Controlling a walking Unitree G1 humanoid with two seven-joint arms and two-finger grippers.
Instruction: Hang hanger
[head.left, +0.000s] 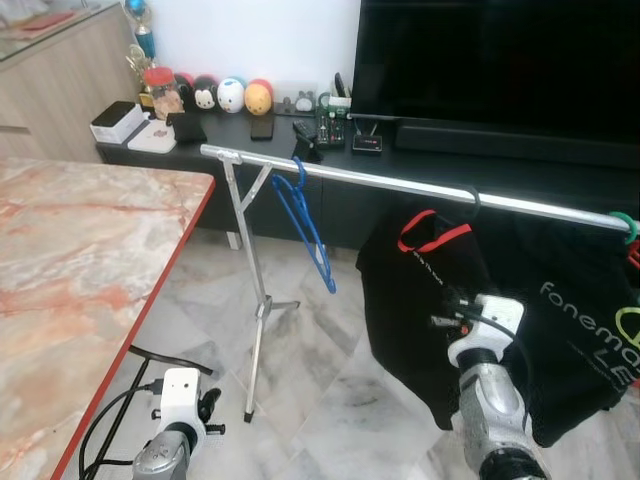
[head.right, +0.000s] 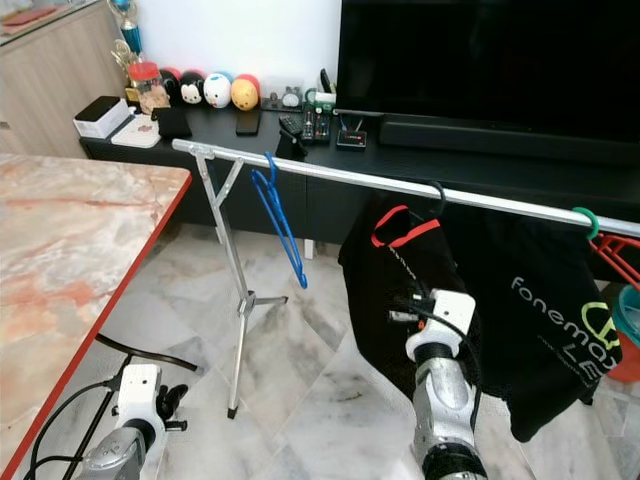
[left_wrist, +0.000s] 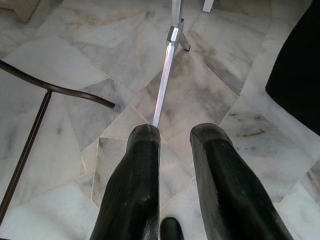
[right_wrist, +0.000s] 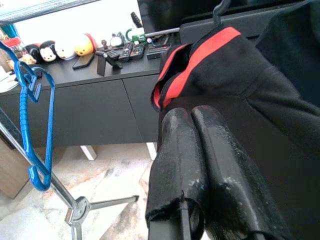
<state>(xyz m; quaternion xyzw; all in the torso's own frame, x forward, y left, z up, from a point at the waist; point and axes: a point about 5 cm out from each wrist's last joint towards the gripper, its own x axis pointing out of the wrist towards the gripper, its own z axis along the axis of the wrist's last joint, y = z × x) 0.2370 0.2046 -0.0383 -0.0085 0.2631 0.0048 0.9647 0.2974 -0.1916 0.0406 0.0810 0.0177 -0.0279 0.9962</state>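
Our right gripper (right_wrist: 200, 125) was nearest, raised in front of us with its two fingers (right_wrist: 180, 165) pressed together, side by side, gripping nothing we could make out. Their tips sat right at a black shirt (head.left: 440, 310), just below its red collar (right_wrist: 200, 55); we could not tell whether they touched the cloth. That shirt hung from a black hanger (head.left: 472, 200) hooked over a silver rail (head.left: 400, 183) that ran across the room before us.

Our left gripper (left_wrist: 172, 135) hung low beside us, pointing down at the marble floor (left_wrist: 75, 65). Its fingers (left_wrist: 135, 175) stood slightly apart with nothing between them. Beyond their tips we saw the rail's thin metal stand (head.left: 255, 300) and its foot.

Near the left end of the rail hung a bare blue hanger (head.left: 305, 225), tilted, well apart from the shirt. At the far right end we saw a green hook (head.left: 626, 222) and more black cloth with pale lettering (head.left: 590, 320).

To our left stood a marble-topped table (head.left: 80, 260) with a red edge. Behind the rail ran a low black cabinet (head.left: 250, 135) carrying small round toys (head.left: 232, 95), remotes and a white box (head.left: 118, 122), with a large dark screen (head.left: 500, 60) above it.
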